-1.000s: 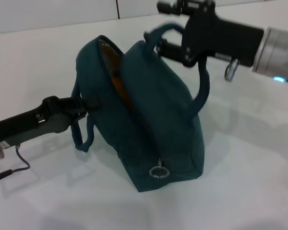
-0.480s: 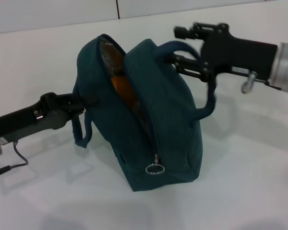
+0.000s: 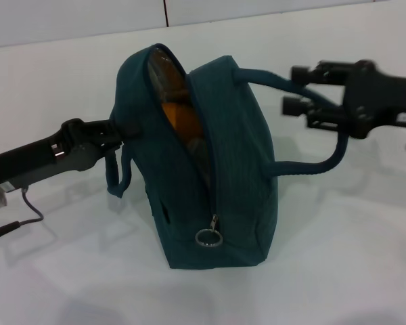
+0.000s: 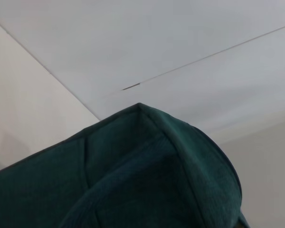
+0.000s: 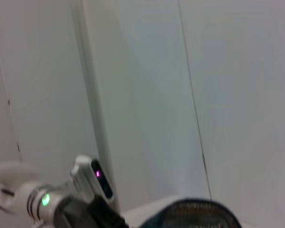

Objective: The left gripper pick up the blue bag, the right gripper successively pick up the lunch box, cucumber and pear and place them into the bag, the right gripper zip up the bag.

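The blue bag [image 3: 216,162] stands upright on the white table [image 3: 338,271], its mouth gaping along the top and down the near end, where the zipper track runs to a metal ring pull [image 3: 208,237] hanging low on the fabric. Through the gap an orange-yellow shape, the pear [image 3: 179,116], shows against the foil lining, with something darker above it that cannot be made out. One loop handle [image 3: 118,179] droops down the bag's left side; the other handle [image 3: 311,145] arcs out from the right side, from the top edge round to the middle of that wall. The left gripper [image 3: 115,132] comes in low from the left and its fingers are closed on the bag's left wall just under the rim, black tips pressed into the cloth; its thin cable [image 3: 17,217] trails on the table behind the arm. In the left wrist view only a teal fold of the bag [image 4: 147,175] fills the lower part, with the pale wall behind. The right gripper [image 3: 299,90] hangs at the bag's upper right, apart from the fabric wall, its two fingers lying one above the other with a gap between them, and the upper strand of the right handle passes close by the tips; they do not pinch that strap. The right wrist view shows the left arm's end far off and a dark rim of the bag [image 5: 199,214].
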`<action>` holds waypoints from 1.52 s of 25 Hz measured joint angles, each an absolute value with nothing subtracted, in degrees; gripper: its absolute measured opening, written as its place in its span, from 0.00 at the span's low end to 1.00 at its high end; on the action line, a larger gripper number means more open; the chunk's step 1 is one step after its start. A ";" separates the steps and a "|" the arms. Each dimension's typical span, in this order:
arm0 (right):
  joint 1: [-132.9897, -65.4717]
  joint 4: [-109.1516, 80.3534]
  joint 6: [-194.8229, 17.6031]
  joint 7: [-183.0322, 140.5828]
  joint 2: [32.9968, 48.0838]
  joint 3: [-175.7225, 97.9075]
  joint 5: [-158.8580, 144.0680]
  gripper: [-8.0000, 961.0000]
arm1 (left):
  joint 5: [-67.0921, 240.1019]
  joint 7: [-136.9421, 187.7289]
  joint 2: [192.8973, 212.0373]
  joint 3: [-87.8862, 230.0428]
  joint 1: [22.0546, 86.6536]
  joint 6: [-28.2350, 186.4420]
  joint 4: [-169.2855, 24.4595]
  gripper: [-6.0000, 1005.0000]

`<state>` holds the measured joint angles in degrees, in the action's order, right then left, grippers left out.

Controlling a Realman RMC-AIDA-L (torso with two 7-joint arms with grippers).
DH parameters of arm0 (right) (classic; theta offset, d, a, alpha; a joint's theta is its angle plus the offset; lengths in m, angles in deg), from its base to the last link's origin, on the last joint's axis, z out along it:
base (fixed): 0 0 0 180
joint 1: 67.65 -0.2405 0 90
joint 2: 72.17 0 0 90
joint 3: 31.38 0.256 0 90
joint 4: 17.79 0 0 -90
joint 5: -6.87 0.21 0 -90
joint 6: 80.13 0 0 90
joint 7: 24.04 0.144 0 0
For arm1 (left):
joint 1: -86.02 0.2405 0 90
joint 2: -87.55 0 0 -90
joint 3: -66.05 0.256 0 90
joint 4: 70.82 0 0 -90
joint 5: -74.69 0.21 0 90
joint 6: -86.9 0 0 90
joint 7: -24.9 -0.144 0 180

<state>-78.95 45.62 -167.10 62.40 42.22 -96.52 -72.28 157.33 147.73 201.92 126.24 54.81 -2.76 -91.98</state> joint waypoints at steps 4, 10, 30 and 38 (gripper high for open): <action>-79.57 42.80 -171.20 61.27 42.35 -91.60 -70.55 0.58 | 157.41 147.37 202.05 126.25 54.75 -2.67 -92.00 0.06; -80.85 43.48 -173.28 61.31 41.59 -88.27 -70.36 0.58 | 156.95 147.10 202.40 126.20 55.08 -2.38 -91.99 0.06; -97.54 25.00 -193.91 73.38 40.59 -86.81 -92.95 0.58 | 156.52 147.06 204.35 120.71 56.58 -1.15 -91.86 0.06; -104.36 17.32 -186.68 72.06 43.04 -88.59 -102.73 0.58 | 156.52 147.06 204.53 120.83 56.66 -1.15 -91.54 0.06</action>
